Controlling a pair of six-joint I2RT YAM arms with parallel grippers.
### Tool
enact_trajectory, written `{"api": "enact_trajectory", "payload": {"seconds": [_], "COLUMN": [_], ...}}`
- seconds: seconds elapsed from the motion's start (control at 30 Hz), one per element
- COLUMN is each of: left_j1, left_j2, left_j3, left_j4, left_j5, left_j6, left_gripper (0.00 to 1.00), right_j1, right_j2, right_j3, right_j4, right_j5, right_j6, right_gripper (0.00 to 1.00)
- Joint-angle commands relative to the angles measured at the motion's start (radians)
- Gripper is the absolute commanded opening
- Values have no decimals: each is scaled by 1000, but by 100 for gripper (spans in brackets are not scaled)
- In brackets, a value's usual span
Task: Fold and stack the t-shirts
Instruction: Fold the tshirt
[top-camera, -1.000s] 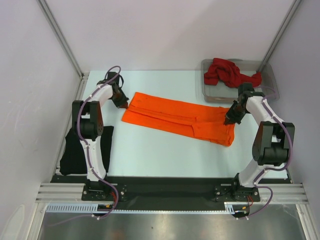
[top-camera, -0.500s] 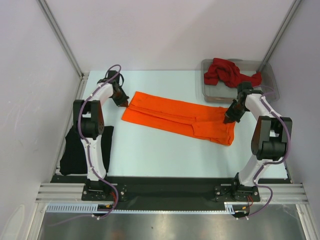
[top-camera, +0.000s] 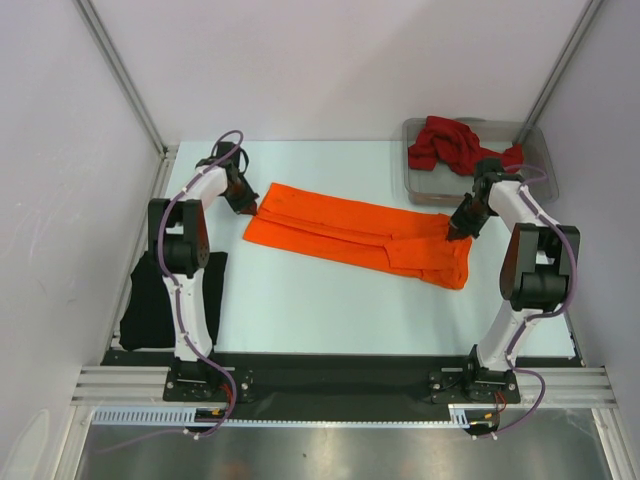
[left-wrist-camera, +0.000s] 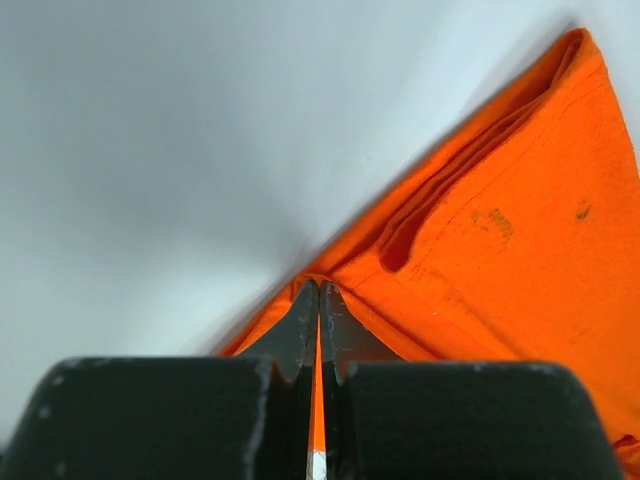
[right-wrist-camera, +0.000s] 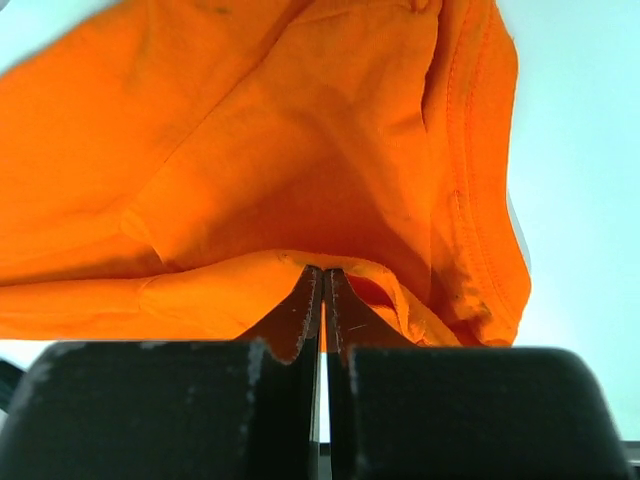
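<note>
Centre frame, top view: the orange t-shirt (top-camera: 355, 235) lies as a long folded band across the pale table (top-camera: 330, 310), running from upper left down to mid-right. The left gripper (top-camera: 252, 208) is clamped on the middle of the band's left end. The right gripper (top-camera: 457, 234) is pinched on a fold at the opposite end, right of centre.

Left wrist cam: the left gripper (left-wrist-camera: 318, 300) has its jaws pressed together with a sliver of orange cloth (left-wrist-camera: 500, 260) caught between them. Fabric fans out to the right of frame, w/ a few small dark specks.

Right wrist cam: the right gripper (right-wrist-camera: 322, 285) has its jaws tight on a raised fold, w/ the shirt (right-wrist-camera: 300, 150) filling the upper frame.

Upper right, top view: the dark red t-shirt (top-camera: 455, 145) sits bunched in a clear grey tray (top-camera: 425, 185). Lower left: the black t-shirt (top-camera: 140, 310) lies flat beside the left arm, at the table's left edge, well apart from the orange one.
</note>
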Motion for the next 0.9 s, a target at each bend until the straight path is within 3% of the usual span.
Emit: {"api": "enact_trajectory", "payload": {"seconds": [0.0, 0.13, 0.3, 0.43, 0.53, 0.6, 0.7, 0.87], "left_j1": [6, 6, 6, -3, -11, -14, -28, -103], "left_j2": [10, 10, 8, -62, -154, -202, -297, -389], "left_j3": [47, 50, 57, 56, 33, 4, -94, -246], "left_j4": [10, 13, 5, -2, 8, 16, 83, 132], "left_j5": [3, 0, -3, -48, -121, -120, -79, 16], "left_j6": [-1, 1, 8, 50, 117, 143, 162, 185], "left_gripper": [0, 4, 24, 55, 65, 68, 69, 66], "right_j1": [-10, -14, -21, -22, -21, -10, 30, 264], "right_j2": [21, 41, 57, 51, 8, -37, -93, -112], "right_j3": [44, 46, 61, 107, 136, 147, 152, 136], "right_j4": [7, 10, 2, -42, -65, -79, -82, -19], "right_j5": [13, 13, 18, 64, 94, 108, 108, 54], "right_j6": [-28, -35, -61, -129, -156, -173, -184, -131], "right_gripper": [0, 0, 2, 26, 43, 52, 58, 61]}}
